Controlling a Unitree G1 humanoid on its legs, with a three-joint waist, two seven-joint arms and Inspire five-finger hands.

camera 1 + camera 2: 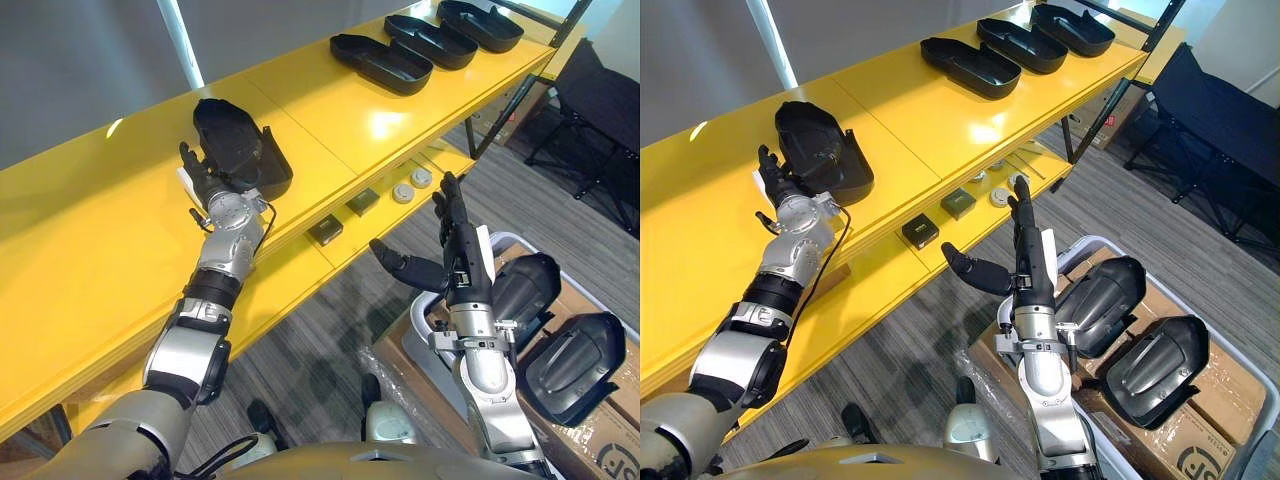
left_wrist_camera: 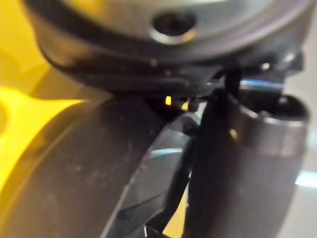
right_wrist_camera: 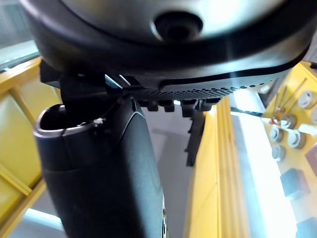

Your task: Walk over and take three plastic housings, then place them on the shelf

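So the left hand was up on the top board of the yellow shelf, right against the near end of a black housing. That housing lay on the board about mid-shelf. The fingers looked pretty much straight, standing up alongside the housing rather than wrapped round it, so I'd say a loose hand just touching it. The left wrist view had the housing close by the thumb, but I couldn't tell from that whether the thumb was pinching anything.

Three more housings sat in a row at the shelf's far end, on the same top board and well apart from the one by the left hand.

The right hand was off the shelf, hanging in the air out in front of its lower board. Its fingers were straight and pointing toward the shelf, its thumb was spread wide, and it held nothing. Its wrist view looked past that thumb at the shelf's yellow edges.

A bin sat in front of the shelf, just beside the right arm, with two housings lying side by side in it.

On the shelf's lower board were a couple of small dark boxes and some round white bits. A black chair stood past the shelf's far end.
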